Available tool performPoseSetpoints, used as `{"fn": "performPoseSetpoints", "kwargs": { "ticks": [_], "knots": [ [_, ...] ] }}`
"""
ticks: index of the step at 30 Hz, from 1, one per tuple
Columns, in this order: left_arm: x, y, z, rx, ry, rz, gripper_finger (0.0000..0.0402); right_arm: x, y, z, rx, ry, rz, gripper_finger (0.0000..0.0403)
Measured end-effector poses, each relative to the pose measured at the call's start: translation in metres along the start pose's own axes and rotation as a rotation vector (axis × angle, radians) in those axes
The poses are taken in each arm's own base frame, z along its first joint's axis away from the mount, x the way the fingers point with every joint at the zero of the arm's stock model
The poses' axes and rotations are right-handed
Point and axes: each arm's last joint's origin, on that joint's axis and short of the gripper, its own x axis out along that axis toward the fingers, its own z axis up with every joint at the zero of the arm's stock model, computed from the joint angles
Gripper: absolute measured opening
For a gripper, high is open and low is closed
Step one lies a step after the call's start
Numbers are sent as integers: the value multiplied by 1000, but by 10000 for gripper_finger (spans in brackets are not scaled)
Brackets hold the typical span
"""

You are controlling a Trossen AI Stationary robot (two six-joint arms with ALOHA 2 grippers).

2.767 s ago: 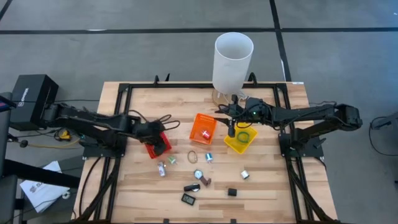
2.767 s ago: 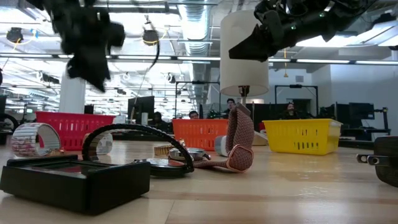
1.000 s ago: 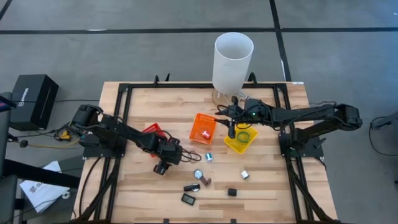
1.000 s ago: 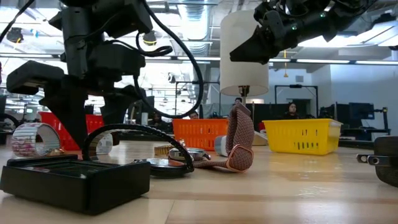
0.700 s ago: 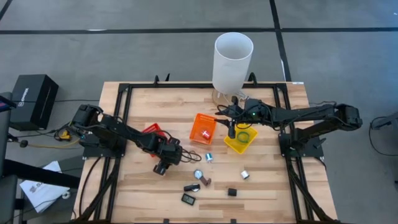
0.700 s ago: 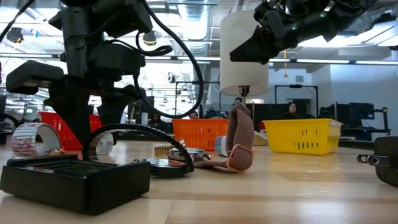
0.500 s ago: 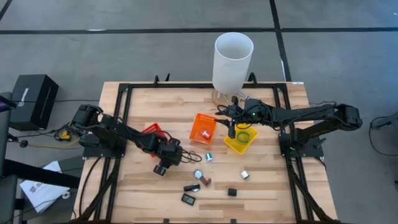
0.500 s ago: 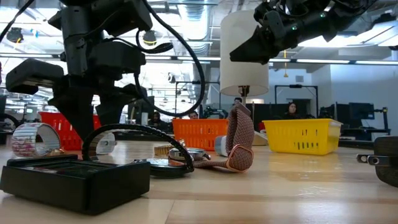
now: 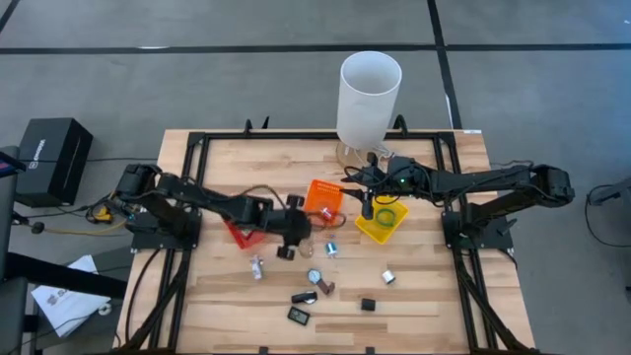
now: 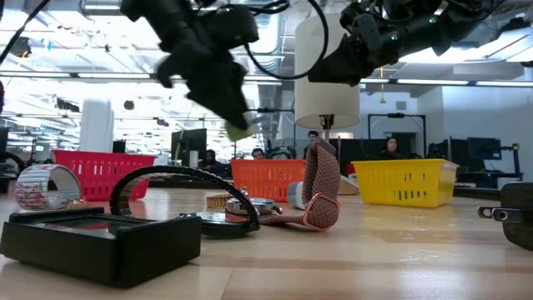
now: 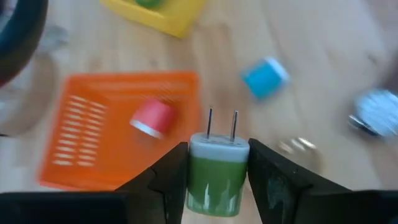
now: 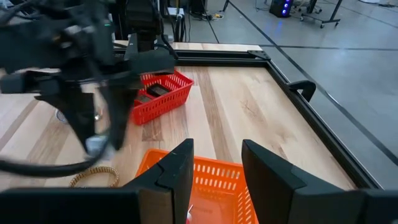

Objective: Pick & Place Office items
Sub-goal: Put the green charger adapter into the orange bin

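My left gripper [image 9: 288,243] hangs over the table just near the orange bin [image 9: 321,202], shut on a green plug [image 11: 217,177] with a white face and two metal prongs; the low view shows the plug [image 10: 239,129] high above the table. My right gripper [image 9: 367,205] waits open over the yellow bin [image 9: 383,222], nothing between its fingers [image 12: 177,171]. Other office items lie on the wood: a silvery clip [image 9: 256,266], a tan ring [image 9: 306,248], a blue bit [image 9: 331,249], a watch [image 9: 317,281] and black pieces [image 9: 299,316]. My left gripper pinches the plug's green body [image 11: 198,177] by its two opposite sides between the two fingers [image 11: 165,183]. The fingers slant down from the table's left. The prongs [image 11: 222,124] point away from the gripper, and the plug is lifted clear of the table.
The red bin [image 9: 240,229] sits partly under my left arm. A tall white cylinder [image 9: 369,97] stands at the far edge. A red bit [image 11: 152,118] lies in the orange bin. A black frame [image 9: 197,148] runs round the tabletop.
My left gripper has taken hold of the green plug on the table and lifted it clear. It has gone toward the table's right, up to the orange bin, tipping more level. The silvery clip stays where it lay.
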Motion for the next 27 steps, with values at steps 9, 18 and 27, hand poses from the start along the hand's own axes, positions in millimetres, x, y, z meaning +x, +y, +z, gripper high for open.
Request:
{"fn": "performPoseSetpoints", "kwargs": {
  "ticks": [9, 18, 27],
  "knots": [
    [9, 54, 2, -29, -157, 20, 146, 0, 0, 0, 0, -4, 0, 127],
    [54, 68, -15, -70, -135, -11, 150, 0, 0, 1, 0, -6, -1, 127],
    [74, 91, -35, -185, -88, 30, 164, 0, 0, 0, 0, 0, 0, 127]
  ]
}}
